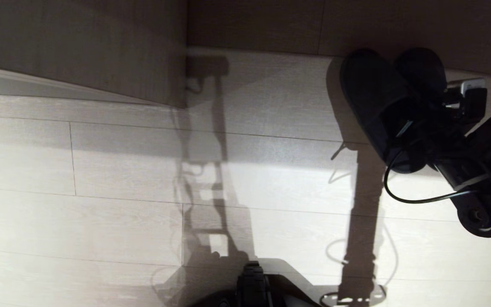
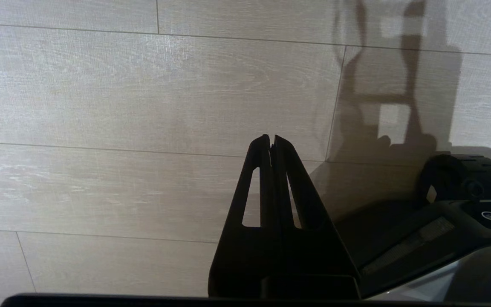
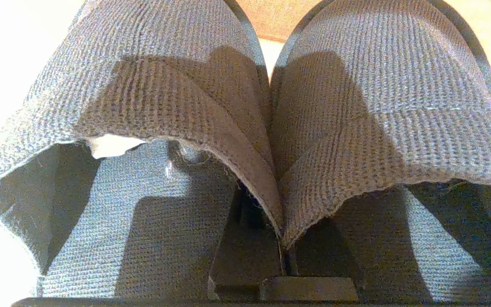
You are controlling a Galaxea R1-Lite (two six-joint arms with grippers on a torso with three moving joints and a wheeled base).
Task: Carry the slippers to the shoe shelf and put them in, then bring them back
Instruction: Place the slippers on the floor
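Pale wood-grain floor planks point(image 1: 122, 179) fill most of the head view, crossed by long shadows of the robot. Along the far edge stand beige wood-grain panels point(image 1: 100, 47); one upright panel ends in a corner near the middle, with a pale ledge running beside its foot at the far left. Whether these belong to the shoe shelf cannot be told.

At the far right of the floor, near the foot of the panels, the slippers point(image 1: 382, 106) hang as a dark pair held together, toes pointing toward the panels. The right gripper point(image 1: 416, 132) reaches in from the right edge and meets them at their toe bands, a black cable looping beneath the arm. In the right wrist view the two knitted grey toe bands point(image 3: 356, 128) sit side by side, and their inner edges are pinched together directly between the fingers, so the gripper is clenched on both slippers at once, one slipper on each side of it. Whether the soles touch the floor cannot be told.

The left gripper point(image 2: 272, 143) is parked low beside the robot's dark base point(image 2: 463, 204), above bare floor, its fingers pressed together with nothing between them.
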